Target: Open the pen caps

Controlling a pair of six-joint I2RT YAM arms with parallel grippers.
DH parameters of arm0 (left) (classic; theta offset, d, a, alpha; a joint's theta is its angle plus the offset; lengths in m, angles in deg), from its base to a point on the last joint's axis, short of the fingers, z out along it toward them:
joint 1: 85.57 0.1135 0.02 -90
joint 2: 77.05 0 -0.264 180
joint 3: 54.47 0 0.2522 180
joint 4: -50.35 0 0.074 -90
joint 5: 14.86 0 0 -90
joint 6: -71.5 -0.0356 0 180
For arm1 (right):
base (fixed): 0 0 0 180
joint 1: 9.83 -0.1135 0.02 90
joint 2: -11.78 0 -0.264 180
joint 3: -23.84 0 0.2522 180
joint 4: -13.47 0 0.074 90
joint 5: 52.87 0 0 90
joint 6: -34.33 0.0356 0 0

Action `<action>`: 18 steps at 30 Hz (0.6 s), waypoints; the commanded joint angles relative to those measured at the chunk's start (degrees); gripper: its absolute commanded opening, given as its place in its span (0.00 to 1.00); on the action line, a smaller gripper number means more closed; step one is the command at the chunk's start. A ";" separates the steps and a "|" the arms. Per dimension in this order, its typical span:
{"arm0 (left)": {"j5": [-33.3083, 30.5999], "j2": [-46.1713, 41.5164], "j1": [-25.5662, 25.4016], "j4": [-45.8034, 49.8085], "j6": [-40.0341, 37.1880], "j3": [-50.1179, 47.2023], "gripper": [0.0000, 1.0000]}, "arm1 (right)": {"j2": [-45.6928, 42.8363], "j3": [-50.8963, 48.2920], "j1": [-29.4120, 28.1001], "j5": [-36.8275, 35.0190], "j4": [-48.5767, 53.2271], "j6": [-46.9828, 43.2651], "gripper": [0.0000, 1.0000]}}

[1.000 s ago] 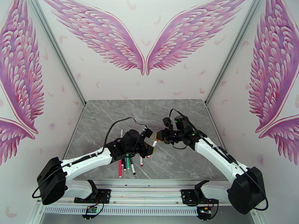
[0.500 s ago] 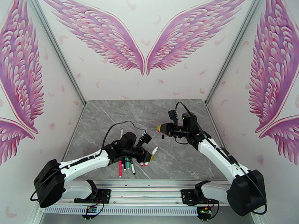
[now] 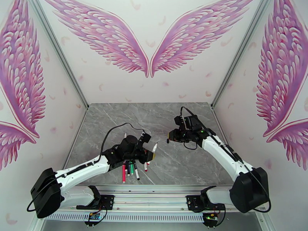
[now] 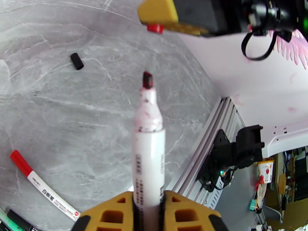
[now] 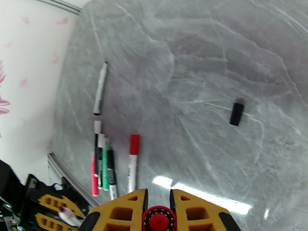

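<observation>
My left gripper (image 3: 151,152) (image 4: 148,199) is shut on a white pen barrel (image 4: 148,151) that points up and away, its dark red tip (image 4: 147,79) bare. The red cap (image 5: 158,218) (image 4: 155,27) sits between the pads of my right gripper (image 3: 171,135) (image 5: 158,200), which hovers above the table to the right of the left gripper. A loose black cap (image 3: 168,141) (image 5: 236,112) (image 4: 77,61) lies on the marble under the right gripper. A red-capped pen (image 5: 133,162) (image 4: 38,181) lies flat with its cap on.
Several pens, pink (image 5: 93,174), green (image 5: 104,166) and black (image 5: 111,171), lie side by side near the front edge (image 3: 129,168). One uncapped pen (image 5: 100,87) (image 3: 124,136) lies apart, further back. An aluminium rail (image 3: 154,189) borders the table front.
The grippers were together at the pen a second ago and have pulled apart. The red cap came off with the right gripper, which drew back to the right. The left gripper kept the barrel.
</observation>
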 commanded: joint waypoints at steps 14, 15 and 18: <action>-5.06 -2.30 1.88 0.43 2.08 -2.09 0.00 | 18.54 11.82 3.75 -5.03 8.80 -8.16 0.13; -5.15 -2.12 1.97 0.60 1.89 -1.97 0.00 | 19.78 12.38 3.82 -5.03 9.00 -8.12 0.13; -5.05 -1.90 2.11 0.77 1.71 -1.86 0.00 | 23.06 13.78 3.84 -4.41 8.79 -8.29 0.13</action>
